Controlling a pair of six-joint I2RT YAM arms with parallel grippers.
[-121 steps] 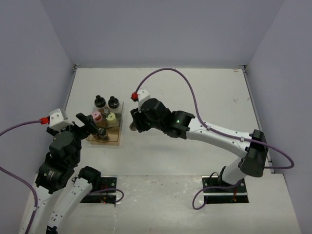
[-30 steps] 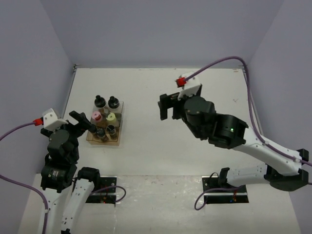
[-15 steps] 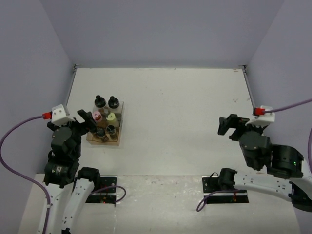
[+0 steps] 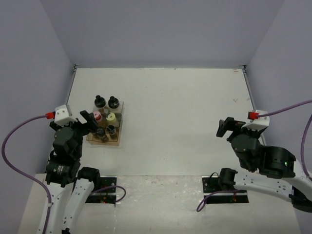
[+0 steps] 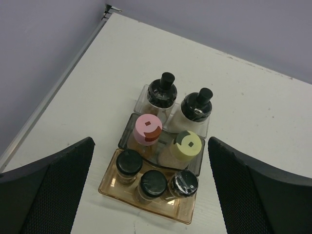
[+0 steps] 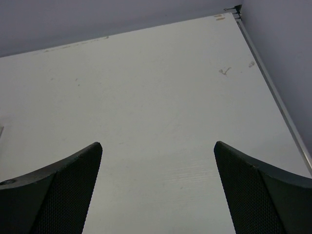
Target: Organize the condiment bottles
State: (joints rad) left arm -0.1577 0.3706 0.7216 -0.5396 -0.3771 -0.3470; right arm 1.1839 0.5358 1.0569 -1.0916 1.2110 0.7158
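1. My left gripper (image 4: 87,123) hung over the left side of the table (image 4: 175,107), just beside the near-left edge of the rack (image 5: 111,184). Its jaws were spread wide apart and held nothing. In the left wrist view its fingers (image 5: 48,190) framed the rack on either side without touching it.
2. The condiment bottles (image 4: 111,117) all stood upright in the rack, near the table's left edge. I counted seven in the left wrist view, set in three stepped rows.
3. In the back row, on the clear tier, two knob-topped jars stood side by side, the left knob-topped jar (image 5: 162,90) just beside the right knob-topped jar (image 5: 197,105).
4. In the middle row, on the smoky tier, the pink-lidded jar (image 5: 147,129) stood left of the yellow-lidded jar (image 5: 188,143).
5. In the front row, in the amber tray, three black-capped jars (image 5: 153,183) sat close together in a line.
6. Farther right, a few small dark marks (image 6: 224,71) showed on the table near its far-right corner.
7. My right gripper (image 4: 226,127) hung over the near-right part of the table, well apart from the rack. Its jaws were also wide apart, with nothing between them.
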